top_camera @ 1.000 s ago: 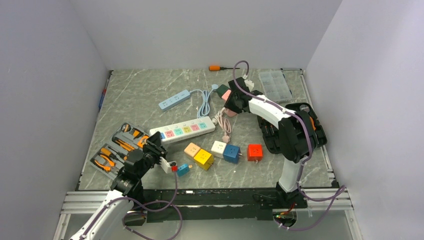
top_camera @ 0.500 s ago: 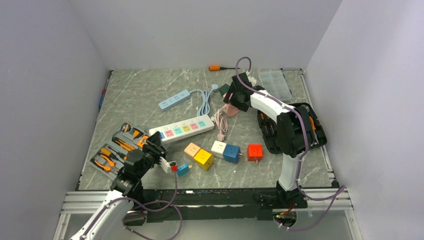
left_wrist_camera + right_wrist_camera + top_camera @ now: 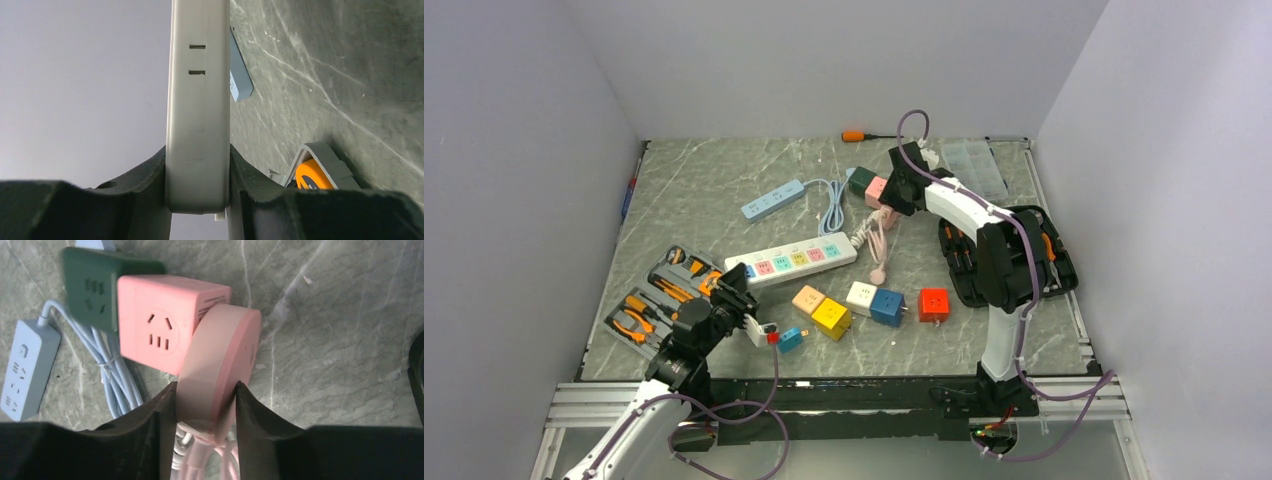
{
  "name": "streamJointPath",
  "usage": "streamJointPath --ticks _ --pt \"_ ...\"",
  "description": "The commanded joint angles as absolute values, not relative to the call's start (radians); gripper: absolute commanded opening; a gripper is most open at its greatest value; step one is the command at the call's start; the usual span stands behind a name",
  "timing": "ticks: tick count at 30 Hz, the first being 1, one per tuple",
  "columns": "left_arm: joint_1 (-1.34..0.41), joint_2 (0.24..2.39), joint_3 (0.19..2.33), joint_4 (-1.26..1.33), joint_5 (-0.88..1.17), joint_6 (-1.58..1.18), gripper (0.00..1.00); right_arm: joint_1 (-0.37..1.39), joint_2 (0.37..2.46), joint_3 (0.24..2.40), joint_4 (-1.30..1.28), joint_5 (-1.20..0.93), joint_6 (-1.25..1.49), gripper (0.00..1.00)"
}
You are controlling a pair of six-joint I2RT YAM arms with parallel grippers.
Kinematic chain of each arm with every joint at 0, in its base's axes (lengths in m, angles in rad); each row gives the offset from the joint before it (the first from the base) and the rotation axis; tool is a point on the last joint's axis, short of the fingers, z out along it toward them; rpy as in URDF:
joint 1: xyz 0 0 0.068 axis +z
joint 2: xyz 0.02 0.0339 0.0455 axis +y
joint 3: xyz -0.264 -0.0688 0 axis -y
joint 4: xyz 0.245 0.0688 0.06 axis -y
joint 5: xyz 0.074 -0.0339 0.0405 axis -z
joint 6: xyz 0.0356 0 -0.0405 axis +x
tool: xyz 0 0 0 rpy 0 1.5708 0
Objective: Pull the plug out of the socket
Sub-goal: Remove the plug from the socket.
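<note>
Mia: Right gripper [image 3: 205, 386] has gone a bit further back on the table [image 3: 724, 190] than it was a moment ago. The pink cord [image 3: 880, 245] under it has been pulled straighter too.

Ben: What are its fingers doing?

Mia: They pinch a round pink disc [image 3: 220, 350], one finger on each flat side. The disc stands on its edge, right up against a pink cube [image 3: 160, 325]. A green cube [image 3: 92, 285] sits just behind the pink one.

Ben: Is the disc the plug?

Mia: I cannot tell. The pink cord comes out from under it and runs down toward us.

Ben: Where is the socket [image 3: 792, 258]?

Mia: It is held up above the middle of the table, a little slanted. Its colored holes face up, and its right end is near the pink cord.

Ben: And the left gripper [image 3: 197, 150]?

Mia: It has not moved. It squeezes the left end of the socket, with one finger pressed on its top and one on its underside.

Ben: What else is there?

Mia: A light-blue strip [image 3: 774, 199] lies further back, well apart from the socket. A gray tool case [image 3: 649, 300] with orange pliers is just beside the left gripper. Some little cubes sit in a row in front of the socket: peach [image 3: 808, 298], yellow [image 3: 832, 316], white [image 3: 861, 296], blue [image 3: 887, 306] and red [image 3: 934, 304].
</note>
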State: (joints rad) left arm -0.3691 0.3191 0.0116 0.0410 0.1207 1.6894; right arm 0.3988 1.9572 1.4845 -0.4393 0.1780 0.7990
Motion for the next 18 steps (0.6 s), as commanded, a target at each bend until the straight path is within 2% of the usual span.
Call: streamJointPath --ticks 1,6,10,11,12,14,15,18 --pt "-0.365 0.327 0.002 0.130 0.107 1.710 0.00 0.383 1.963 1.443 -0.443 0.179 0.792 0.31" --pt "-0.365 0.379 0.004 0.149 0.072 1.691 0.00 0.384 1.957 1.418 -0.418 0.150 0.780 0.00" --pt "-0.365 0.421 0.016 0.155 0.041 1.664 0.04 0.382 1.947 1.377 -0.393 0.153 0.770 0.00" --pt "-0.365 0.431 0.022 0.145 0.036 1.657 0.12 0.381 1.937 1.353 -0.367 0.145 0.767 0.00" --pt "-0.365 0.439 0.026 0.130 0.033 1.649 0.31 0.381 1.921 1.316 -0.326 0.129 0.768 0.00" --pt "-0.365 0.461 0.035 0.127 0.022 1.631 0.84 0.382 1.869 1.224 -0.214 0.091 0.769 0.00" --pt "-0.365 0.472 0.044 0.119 0.019 1.620 0.97 0.383 1.842 1.178 -0.153 0.068 0.768 0.00" --pt "-0.365 0.490 0.126 0.030 0.048 1.524 0.99 0.395 1.773 1.079 -0.022 0.012 0.750 0.00"
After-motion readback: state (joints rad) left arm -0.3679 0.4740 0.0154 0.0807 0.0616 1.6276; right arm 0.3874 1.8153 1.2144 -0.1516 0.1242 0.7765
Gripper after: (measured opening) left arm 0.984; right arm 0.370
